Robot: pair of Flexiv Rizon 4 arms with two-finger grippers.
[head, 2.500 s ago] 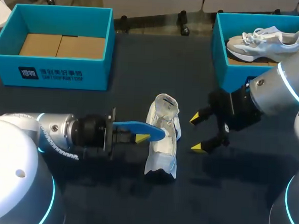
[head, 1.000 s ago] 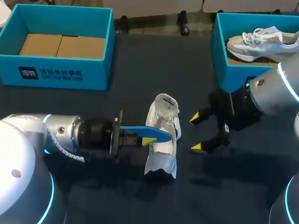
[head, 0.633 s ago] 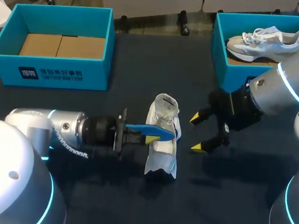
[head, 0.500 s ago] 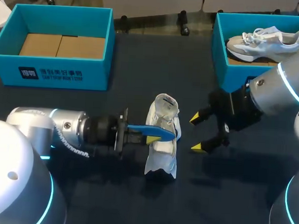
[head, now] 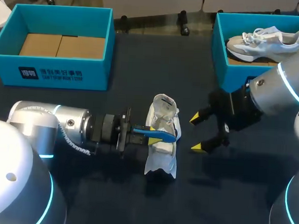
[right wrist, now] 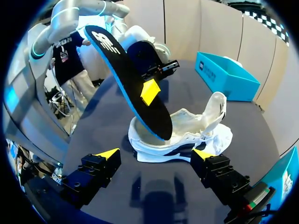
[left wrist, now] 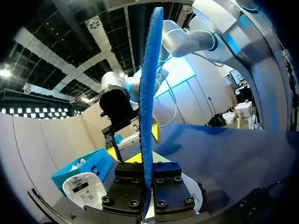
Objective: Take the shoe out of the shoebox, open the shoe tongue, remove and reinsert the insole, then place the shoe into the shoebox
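Note:
A white shoe (head: 162, 148) lies on the dark table (head: 142, 71) in the middle, its tongue (head: 165, 104) pulled up. My left gripper (head: 148, 134) is shut on a blue-edged insole (head: 158, 133), held on edge with its front end at the shoe's opening. The left wrist view has the insole (left wrist: 148, 93) edge-on, rising from my gripper (left wrist: 147, 161). My right gripper (head: 197, 132) stands open just right of the shoe. In the right wrist view the black-topped insole (right wrist: 126, 79) slants down into the shoe (right wrist: 191, 137), ahead of my open gripper (right wrist: 155, 154).
An empty teal shoebox (head: 55, 68) stands at the back left. A second teal box (head: 220, 55) at the back right holds another white shoe (head: 265, 40). The right arm's forearm hangs over that box's front.
My left arm has moved right, carrying the insole further over the shoe and lower into its opening. The right arm and the shoe have stayed put.

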